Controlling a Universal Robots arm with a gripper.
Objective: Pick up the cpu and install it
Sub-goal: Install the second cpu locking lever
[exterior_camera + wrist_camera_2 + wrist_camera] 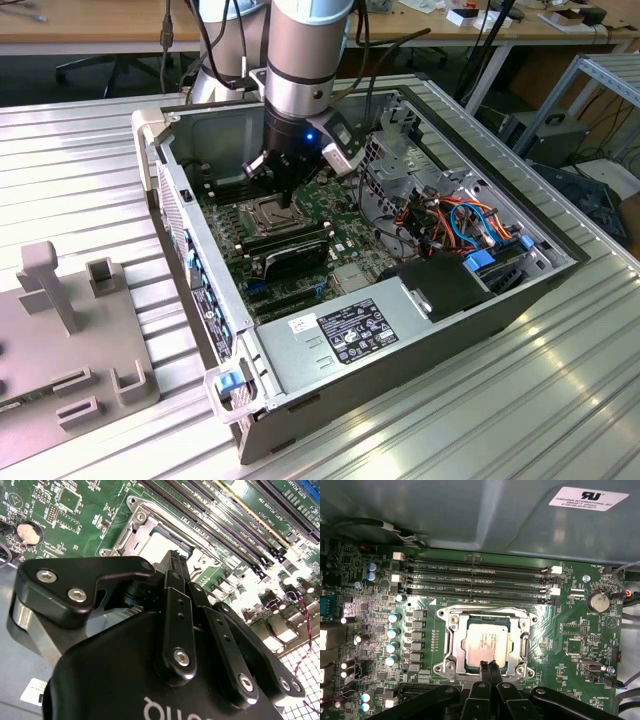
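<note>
Here the cpu point(486, 644) lies flat in the socket point(449, 645) on the motherboard point(560, 635), memory slots point(475, 580) just beside it. The gripper point(488, 665) hangs at the chip's edge, fingers pressed together, gripping nothing.

My own black housing point(150, 680) fills the lower part of the second wrist view, close to the lens and soft, with pale sheen along its curved edges. Behind it the motherboard point(75, 510) is sharp at upper left but washes out to white glare at the right edge. In the first wrist view the light is even and bright; the cpu point(487, 642) lid gives a dull, soft reflection at centre, and the case wall point(470, 510) across the top is slightly hazy. In the exterior view, daylight-bright aluminium slats point(560, 400) glare at lower right, while the case interior sits in shadow.
</note>
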